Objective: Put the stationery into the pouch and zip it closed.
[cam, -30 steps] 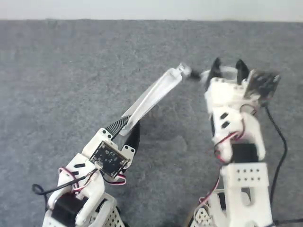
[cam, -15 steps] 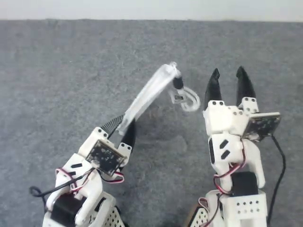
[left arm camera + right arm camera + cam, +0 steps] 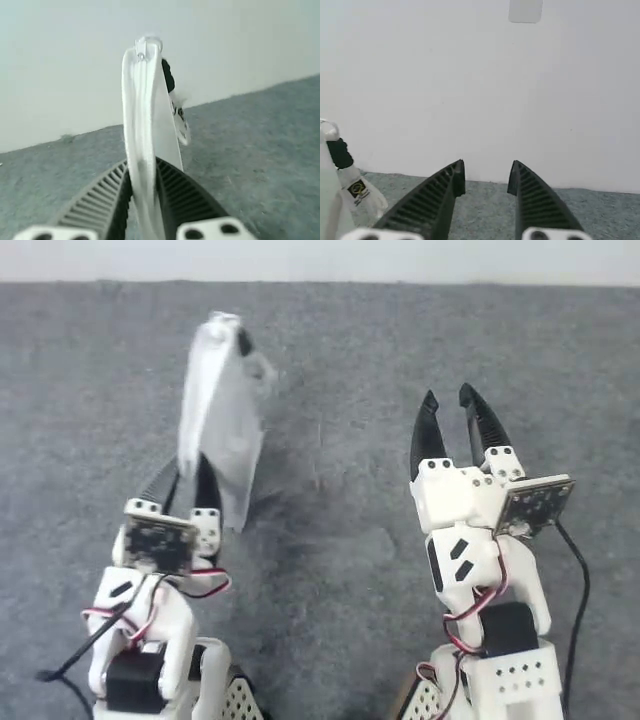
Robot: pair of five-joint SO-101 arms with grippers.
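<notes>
The task looks close to done. The left claw is clamped on one end of the pouch and holds it up off the surface, out ahead of that arm. No loose stationery lies on the grey surface, so the items are probably inside, though the cloudy wall of the pouch hides them. In the left wrist view the zip runs as a flat, sealed-looking seam from the left claw to the far end, where the black pull sits. I judge it closed. What may remain is setting the pouch down.

The right claw is spread open with nothing in it, well apart from the pouch.

The pouch is thin, soft, translucent white plastic, long and flat, with a small pale tag hanging by the pull. The surface is a rough, felt-like mat. The claw fingers are black, ribbed and pointed.
</notes>
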